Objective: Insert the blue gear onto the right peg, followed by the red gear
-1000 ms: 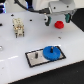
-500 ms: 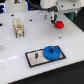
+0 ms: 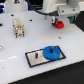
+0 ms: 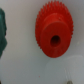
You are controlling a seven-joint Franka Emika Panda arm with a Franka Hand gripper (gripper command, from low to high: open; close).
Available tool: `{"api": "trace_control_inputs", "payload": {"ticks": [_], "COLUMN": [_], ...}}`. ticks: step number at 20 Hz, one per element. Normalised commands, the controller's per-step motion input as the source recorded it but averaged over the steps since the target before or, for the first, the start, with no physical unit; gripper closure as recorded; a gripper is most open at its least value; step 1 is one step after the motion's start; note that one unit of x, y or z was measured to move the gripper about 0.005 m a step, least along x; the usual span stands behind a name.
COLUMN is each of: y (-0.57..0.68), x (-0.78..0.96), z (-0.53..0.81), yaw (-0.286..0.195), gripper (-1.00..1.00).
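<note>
Blue gear: the blue gear (image 3: 51, 52) already sits on the dark base plate (image 3: 34, 58), toward the exterior view's right end of it, so the first half of the task looks done.
Right peg: the right peg shows as a dark tip in the blue gear's centre hole.
Other peg: a thin pin (image 3: 38, 52) stands free on the plate, on the exterior view's left of the blue gear.
Red gear: the red gear (image 3: 59, 23) lies on the white worktop (image 3: 15, 50), well apart from the plate, directly beneath the arm; the wrist view shows it flat with its centre hole facing up (image 4: 54, 33).
Tool: the tool (image 3: 59, 19) hangs just above the red gear; its fingers are spread wide on either side of the gear, so it is open.
Bystander: a small pale wooden fixture (image 3: 18, 26) stands far off to the exterior view's left, out of the way.
Step in hand: reaching for the red gear, judged from the pose.
Risk, grasp: the gear is thick and toothed; an off-centre pinch could tilt or flick it.
Risk, insertion: a tilted gear may jam on the peg.
Risk, stacking: it may catch on the blue gear or nudge it.
</note>
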Motion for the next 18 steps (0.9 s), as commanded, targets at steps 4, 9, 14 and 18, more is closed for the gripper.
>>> {"api": "trace_control_inputs", "payload": {"ticks": [4,9,14,18], "y": [-0.13,-0.24,-0.16,-0.05], "x": [-0.46,-0.44,-0.34,-0.27], "z": [-0.32,-0.22,-0.16,-0.09], "yaw": [0.0,0.0,0.0,0.0], "gripper": [-1.0,1.0,1.0,1.0]}}
